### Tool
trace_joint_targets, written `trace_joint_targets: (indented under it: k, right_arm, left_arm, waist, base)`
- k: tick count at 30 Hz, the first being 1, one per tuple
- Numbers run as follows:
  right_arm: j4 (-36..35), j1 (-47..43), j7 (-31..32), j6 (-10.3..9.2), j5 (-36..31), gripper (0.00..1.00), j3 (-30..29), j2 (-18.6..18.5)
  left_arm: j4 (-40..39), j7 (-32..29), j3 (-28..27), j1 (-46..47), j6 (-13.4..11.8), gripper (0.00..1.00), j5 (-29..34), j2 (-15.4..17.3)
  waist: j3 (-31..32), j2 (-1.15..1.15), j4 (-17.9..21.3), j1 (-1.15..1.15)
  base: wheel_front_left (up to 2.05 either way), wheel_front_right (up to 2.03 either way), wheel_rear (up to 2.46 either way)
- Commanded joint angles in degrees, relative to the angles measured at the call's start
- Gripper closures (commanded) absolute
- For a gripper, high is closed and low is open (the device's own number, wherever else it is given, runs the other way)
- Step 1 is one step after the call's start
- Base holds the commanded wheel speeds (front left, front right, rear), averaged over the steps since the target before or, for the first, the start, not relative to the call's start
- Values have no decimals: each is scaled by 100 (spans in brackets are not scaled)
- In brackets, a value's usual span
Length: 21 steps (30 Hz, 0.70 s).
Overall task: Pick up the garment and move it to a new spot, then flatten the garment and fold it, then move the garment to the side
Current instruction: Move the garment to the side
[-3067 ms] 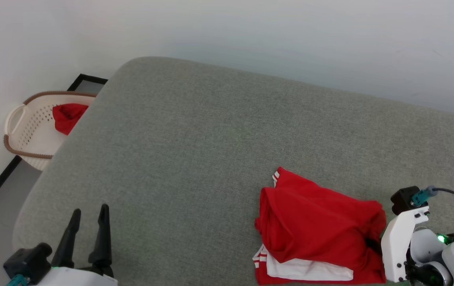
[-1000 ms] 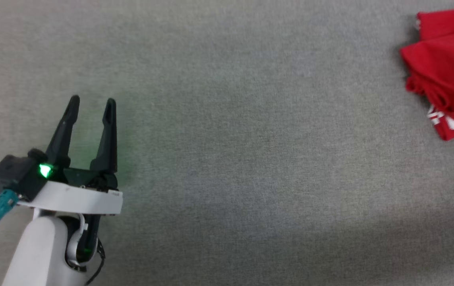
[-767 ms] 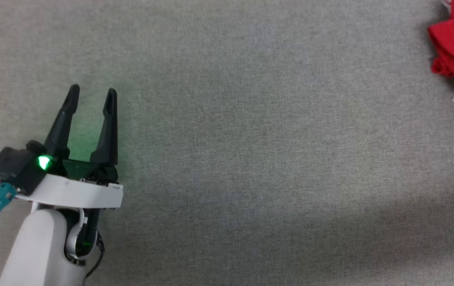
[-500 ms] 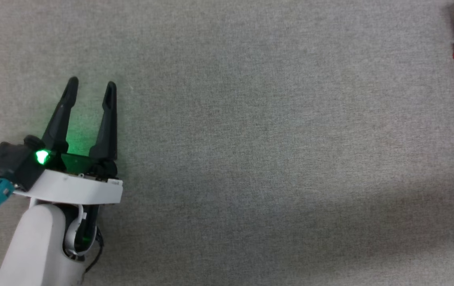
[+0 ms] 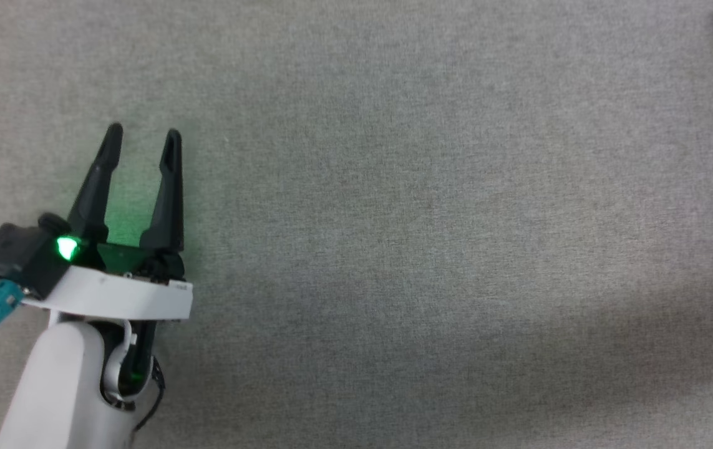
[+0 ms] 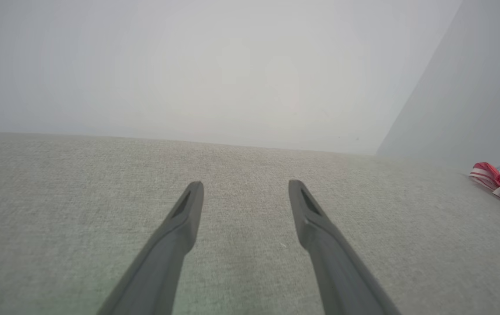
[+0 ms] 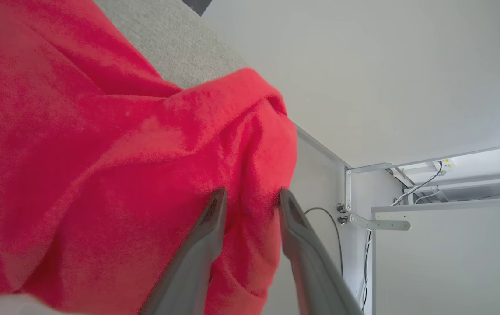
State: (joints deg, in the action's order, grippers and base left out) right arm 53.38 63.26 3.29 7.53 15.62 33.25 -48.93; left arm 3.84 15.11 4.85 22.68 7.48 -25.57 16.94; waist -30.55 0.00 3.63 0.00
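While the left gripper point(image 5: 143, 132) hangs open over the grey upholstered surface point(image 5: 393, 218) backed by a white wall point(image 6: 232, 65), the right gripper point(image 7: 253, 193) straddles a fold of the garment point(image 7: 101, 153) at the right, grip undetermined.

No text, number, label or brand can be read; the garment point(image 7: 101, 131) around the right gripper point(image 7: 252, 194) fingers shows plain red cloth.

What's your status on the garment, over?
Left gripper open, empty, over the grey surface. Right gripper part-spread astride a fold of the garment; grip unclear. It lies heaped far right on that surface. No obstacle seen.
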Motion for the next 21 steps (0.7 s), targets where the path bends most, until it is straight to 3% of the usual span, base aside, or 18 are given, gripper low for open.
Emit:
trace_joint_targets:
  k: [1, 5, 14, 21]
  right_arm:
    - [47, 48, -51, -9, -8, 16, -61, 60]
    - [53, -44, -133, -9, -35, 0, -216, 220]
    - [-54, -673, -617, -9, 205, 0, -672, 608]
    - [-258, -1505, -1372, -9, 306, 0, -1150, 1099]
  left_arm:
    - [22, -3, -32, -107, 2, 0, -26, -30]
    - [71, -2, -110, -271, 2, 0, -49, -78]
    - [201, 0, -290, -687, 2, 0, -54, -173]
    - [299, 0, -421, -1065, 1, 0, 28, -198]
  waist:
    - [202, 0, -47, 0]
    - [509, 0, -109, 0]
    - [1202, 0, -287, 0]
    - [1822, 0, -431, 0]
  base:
    - [0, 0, 0]
    - [0, 0, 0]
    - [0, 0, 0]
    - [0, 0, 0]
